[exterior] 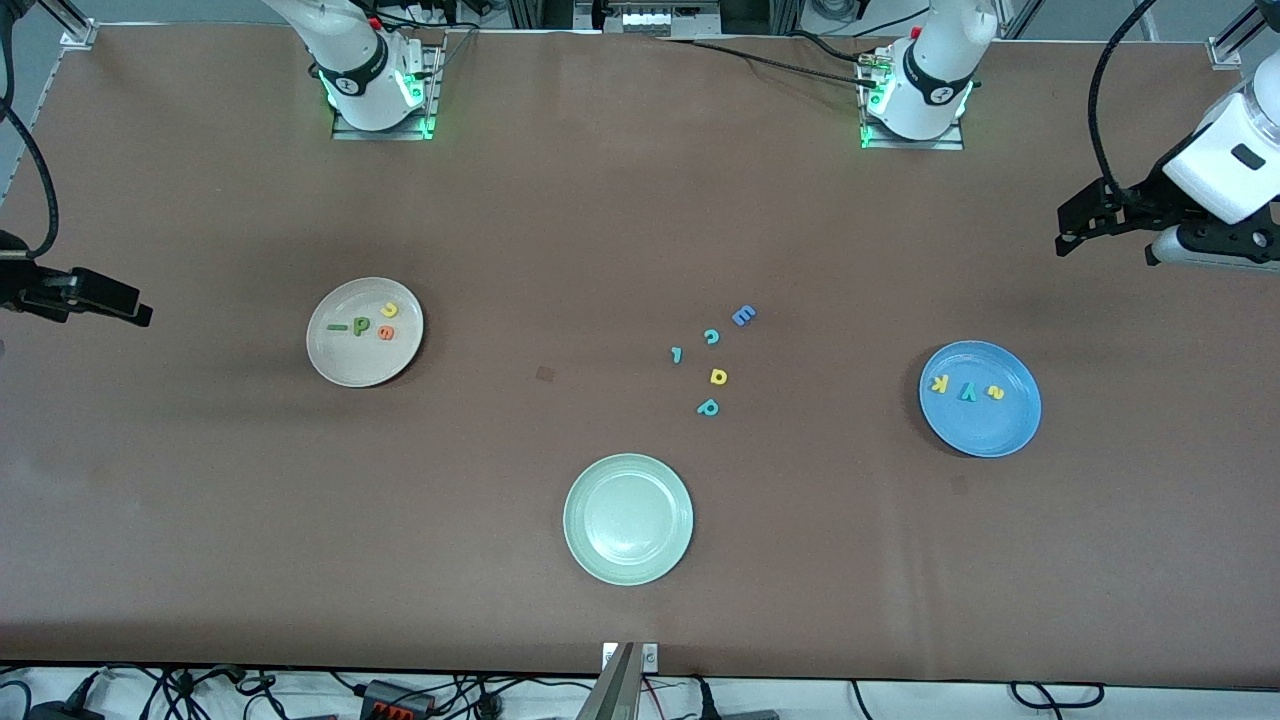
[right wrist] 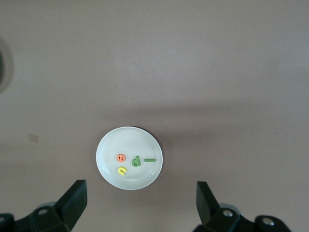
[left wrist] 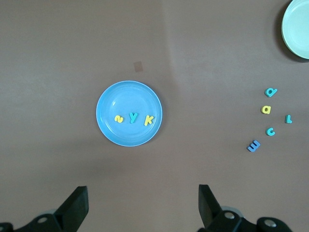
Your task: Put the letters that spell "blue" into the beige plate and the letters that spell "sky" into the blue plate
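Note:
The beige plate (exterior: 360, 365) (right wrist: 128, 140) holds the dark-green l (exterior: 337, 327), olive b (exterior: 361, 325), yellow u (exterior: 389, 310) and orange e (exterior: 385, 334). On the blue plate (exterior: 985, 430) (left wrist: 128, 135) lie the yellow k (exterior: 938, 384), teal y (exterior: 967, 391) and yellow s (exterior: 995, 393). My left gripper (exterior: 1075, 225) (left wrist: 143, 203) hangs open and empty, high over the left arm's end of the table. At the right arm's end my right gripper (exterior: 130, 305) (right wrist: 141, 200) hangs high too, open with nothing in it.
A pale green plate (exterior: 628, 577) sits empty near the front camera. Between the plates lie loose letters: blue E (exterior: 743, 316), teal c (exterior: 711, 337), teal l (exterior: 677, 354), yellow a (exterior: 718, 376), teal p (exterior: 708, 407).

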Controlling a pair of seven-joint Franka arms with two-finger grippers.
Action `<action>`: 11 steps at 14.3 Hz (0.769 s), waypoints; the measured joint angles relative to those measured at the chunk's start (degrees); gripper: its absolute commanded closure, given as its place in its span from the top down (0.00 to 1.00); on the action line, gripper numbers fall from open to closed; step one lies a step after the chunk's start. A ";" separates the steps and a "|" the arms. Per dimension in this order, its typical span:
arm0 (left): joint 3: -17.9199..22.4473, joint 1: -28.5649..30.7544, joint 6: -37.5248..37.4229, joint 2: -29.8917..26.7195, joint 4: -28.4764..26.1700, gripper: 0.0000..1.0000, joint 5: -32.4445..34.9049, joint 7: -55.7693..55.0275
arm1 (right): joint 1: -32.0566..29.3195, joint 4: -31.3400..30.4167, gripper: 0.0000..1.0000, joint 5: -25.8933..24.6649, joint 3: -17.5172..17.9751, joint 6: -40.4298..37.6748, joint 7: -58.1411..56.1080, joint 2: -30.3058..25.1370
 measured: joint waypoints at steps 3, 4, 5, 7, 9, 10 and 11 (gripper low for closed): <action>0.00 0.00 0.00 0.00 0.00 1.00 0.00 0.00 | -0.08 -0.38 1.00 -0.59 0.41 -0.17 0.19 -0.34; 0.00 0.00 0.00 0.00 0.00 1.00 0.00 0.00 | -0.17 -0.68 1.00 -0.76 0.41 -0.17 0.19 -0.47; 0.00 0.00 0.00 0.00 0.00 1.00 0.00 0.00 | -0.23 -0.97 1.00 -1.08 0.41 -0.17 0.19 -0.62; 0.00 0.00 0.00 0.00 0.00 1.00 0.00 0.00 | -0.24 -2.19 1.00 -2.22 0.45 0.17 0.19 -1.46; 0.00 0.00 0.00 0.00 0.00 1.00 0.00 0.00 | -0.24 -5.69 1.00 -3.01 0.64 2.09 0.19 -3.61; 0.00 0.00 0.00 0.00 0.00 1.00 0.00 -0.01 | -0.24 -7.94 1.00 -3.13 0.72 2.92 0.19 -5.13; 0.00 0.00 0.00 0.00 0.00 1.00 0.00 -0.01 | -0.24 -10.01 1.00 -3.15 0.77 3.38 0.19 -6.70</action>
